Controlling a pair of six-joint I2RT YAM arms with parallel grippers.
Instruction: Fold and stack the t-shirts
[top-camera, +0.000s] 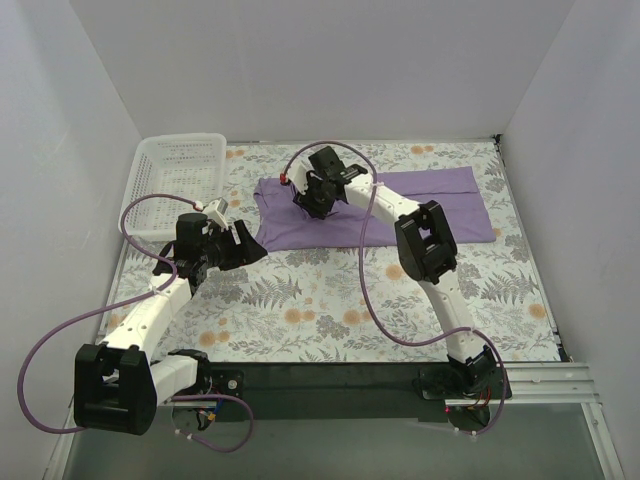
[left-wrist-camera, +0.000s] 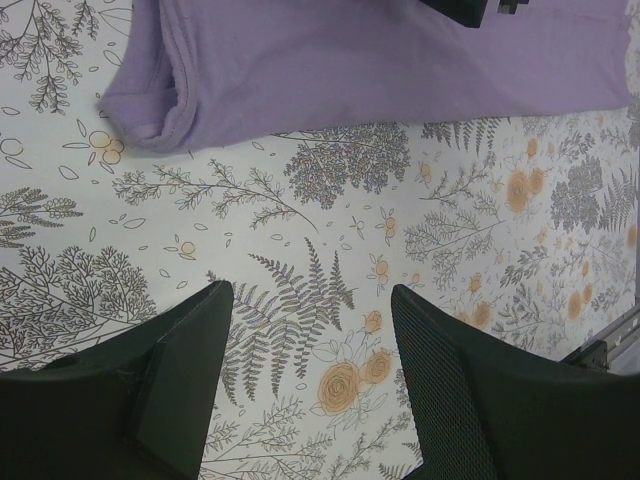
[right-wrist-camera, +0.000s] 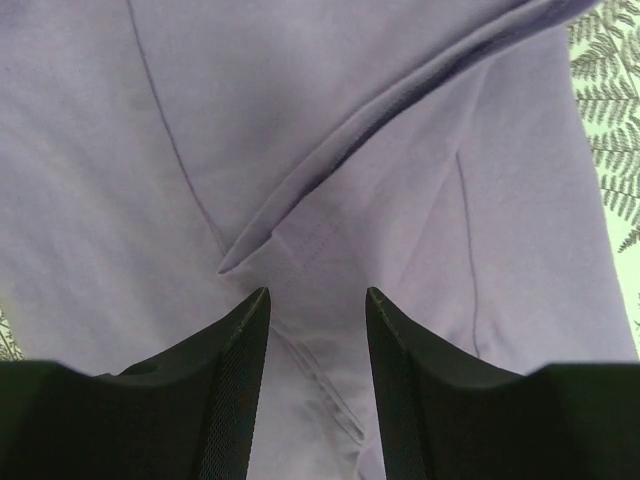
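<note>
Top external view: right arm extends forward-left, elbow raised; right gripper sits over the left end of the lavender t-shirt, folded into a band at the far side of the table, jaws parted, empty; left gripper hovers near the shirt's corner, wide open, empty.

The lavender-purple t-shirt lies flat on the far part of the floral-covered bench, folded into a long band running left to right. Its left end is bunched into a soft rolled edge, and a stitched hem fold crosses the cloth diagonally there.
</note>
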